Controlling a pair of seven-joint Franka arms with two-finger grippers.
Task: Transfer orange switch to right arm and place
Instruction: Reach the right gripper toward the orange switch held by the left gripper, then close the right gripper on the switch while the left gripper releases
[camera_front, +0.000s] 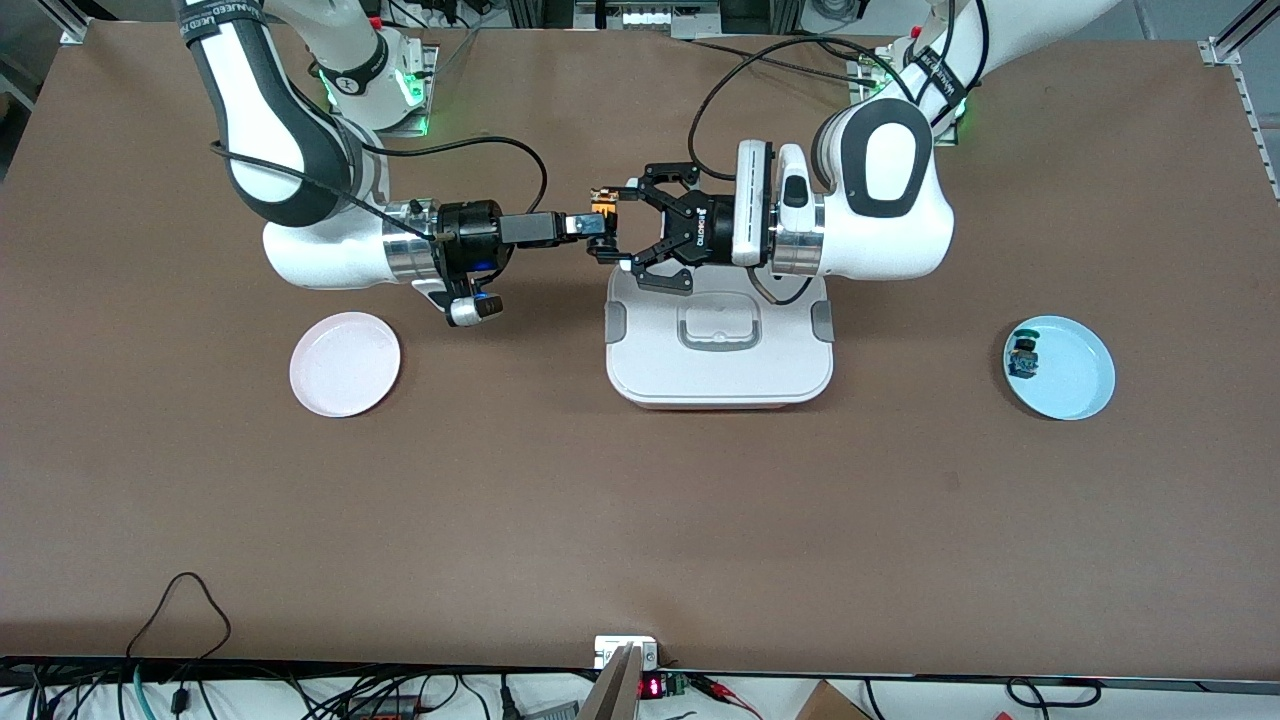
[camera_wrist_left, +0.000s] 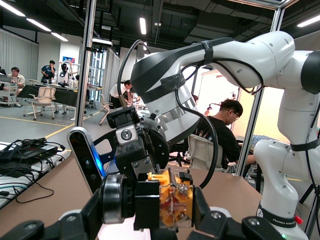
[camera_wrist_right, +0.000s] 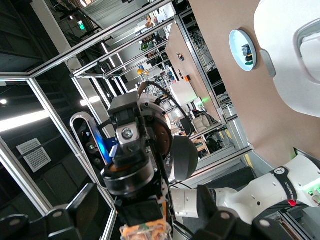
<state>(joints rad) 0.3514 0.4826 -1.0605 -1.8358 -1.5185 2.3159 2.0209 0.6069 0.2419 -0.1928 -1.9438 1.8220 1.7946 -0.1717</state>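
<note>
1. End effectors meet in the air above the upper edge of the white lidded container (camera_front: 718, 345) at mid-worktop; the orange switch (camera_front: 601, 211) sits between them.
2. Right end effector (camera_front: 590, 228), narrow and black, reaches in from the right arm (camera_front: 300, 150); its fingers are open at the orange switch. In the left wrist view the switch (camera_wrist_left: 175, 200) shows as an orange block with a metal-patterned face, held between the fingers of the left end effector.
3. Left end effector (camera_front: 625, 225), wide and black, has its fingers spread, one on each side of the switch, holding it.
4. Pink plate (camera_front: 345, 363) lies on the brown worktop (camera_front: 640, 520) toward the right arm's end, at about the same nearness to the front camera as the container.
5. Light blue plate (camera_front: 1070, 375) lies toward the left arm's end and carries a small switch with blue-teal parts (camera_front: 1023, 356) near its rim; the right wrist view shows this plate (camera_wrist_right: 239, 52) too.
6. Both arm bases stand along the worktop edge farthest from the front camera.
</note>
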